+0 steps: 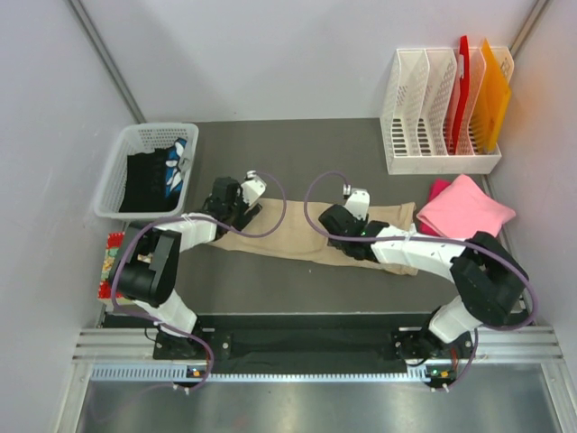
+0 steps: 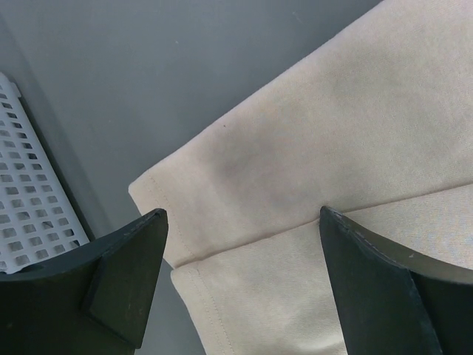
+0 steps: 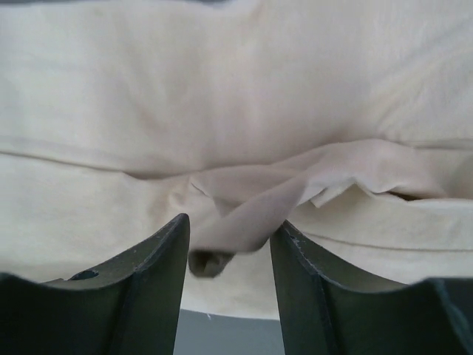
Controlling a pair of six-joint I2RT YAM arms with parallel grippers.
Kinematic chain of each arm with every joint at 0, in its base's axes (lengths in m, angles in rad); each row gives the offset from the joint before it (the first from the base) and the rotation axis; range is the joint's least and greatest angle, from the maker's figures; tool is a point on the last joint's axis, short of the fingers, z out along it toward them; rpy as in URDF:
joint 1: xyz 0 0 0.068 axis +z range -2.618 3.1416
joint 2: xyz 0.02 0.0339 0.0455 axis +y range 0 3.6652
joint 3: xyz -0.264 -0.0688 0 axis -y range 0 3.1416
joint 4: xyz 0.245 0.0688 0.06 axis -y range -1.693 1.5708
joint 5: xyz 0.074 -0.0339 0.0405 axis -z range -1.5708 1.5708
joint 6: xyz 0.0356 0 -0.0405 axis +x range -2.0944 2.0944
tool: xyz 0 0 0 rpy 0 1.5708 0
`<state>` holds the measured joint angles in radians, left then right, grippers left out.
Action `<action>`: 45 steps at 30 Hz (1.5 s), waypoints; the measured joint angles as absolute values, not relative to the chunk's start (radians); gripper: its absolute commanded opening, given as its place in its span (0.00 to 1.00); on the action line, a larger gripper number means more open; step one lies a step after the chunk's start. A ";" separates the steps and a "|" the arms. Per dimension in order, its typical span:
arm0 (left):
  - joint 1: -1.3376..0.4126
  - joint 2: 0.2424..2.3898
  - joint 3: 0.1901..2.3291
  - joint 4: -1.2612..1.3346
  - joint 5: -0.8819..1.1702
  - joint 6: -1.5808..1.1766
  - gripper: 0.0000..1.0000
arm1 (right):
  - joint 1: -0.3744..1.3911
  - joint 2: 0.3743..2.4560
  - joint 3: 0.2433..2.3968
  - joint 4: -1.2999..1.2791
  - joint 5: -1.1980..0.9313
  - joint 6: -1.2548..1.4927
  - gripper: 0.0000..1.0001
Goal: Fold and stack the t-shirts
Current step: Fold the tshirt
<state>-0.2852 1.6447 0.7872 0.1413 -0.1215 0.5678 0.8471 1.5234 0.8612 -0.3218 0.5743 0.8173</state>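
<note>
Left gripper (image 2: 244,222): I am hovering over the left end of the tan t-shirt (image 1: 293,240), fingers spread wide and holding nothing. The hemmed corner is lying flat right under the gap, with one layer doubled over another. I am judging that I am lined up here so that one closing takes both layers together.

Right gripper (image 3: 230,229): I am straddling a raised ridge of the same shirt with my part-open fingers, toward its right half. The cloth is bunching into a loose pleat that runs down through the narrow gap. I am reading this as a grasp still to come, with my hand moving and not yet closed on the cloth.

The tan t-shirt is lying as a long narrow band across the dark table (image 1: 297,149), spanning both of my arms, so each end is sitting within one gripper's reach.

The pink t-shirt (image 1: 464,207) is resting folded at the right, near the tan shirt's far end and in front of the white file rack (image 1: 433,164). I am taking it as parked there to form the stack.

The mesh basket (image 1: 113,185) is sitting close to my left corner, and I am noting it as a snag risk.
</note>
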 measured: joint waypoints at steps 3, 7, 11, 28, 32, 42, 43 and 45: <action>-0.287 1.641 0.775 0.159 -0.123 0.577 0.89 | 0.829 1.528 0.893 -0.323 0.575 0.799 0.47; -0.288 1.634 0.761 0.178 -0.125 0.583 0.89 | 0.778 1.560 0.953 -0.325 0.575 0.764 0.46; -0.288 1.623 0.743 0.191 -0.130 0.596 0.89 | 0.712 1.628 1.041 -0.329 0.571 0.726 0.45; -0.287 1.571 0.696 0.179 -0.157 0.634 0.89 | 0.607 1.513 1.079 -0.444 0.611 0.640 0.49; -0.287 1.568 0.691 0.180 -0.158 0.639 0.89 | 0.622 1.417 0.939 -0.433 0.592 0.671 0.49; -0.287 1.567 0.691 0.179 -0.158 0.640 0.89 | 0.665 1.454 0.813 -0.347 0.548 0.741 0.48; -0.287 1.566 0.691 0.179 -0.158 0.640 0.89 | 0.665 1.469 0.813 -0.334 0.545 0.745 0.48; -0.287 1.564 0.688 0.179 -0.158 0.640 0.89 | 0.665 1.500 0.813 -0.313 0.542 0.752 0.47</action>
<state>-0.2867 1.5639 0.6876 0.1791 -0.1581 0.6399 0.6655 1.5002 0.8135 -0.3134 0.5419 0.7525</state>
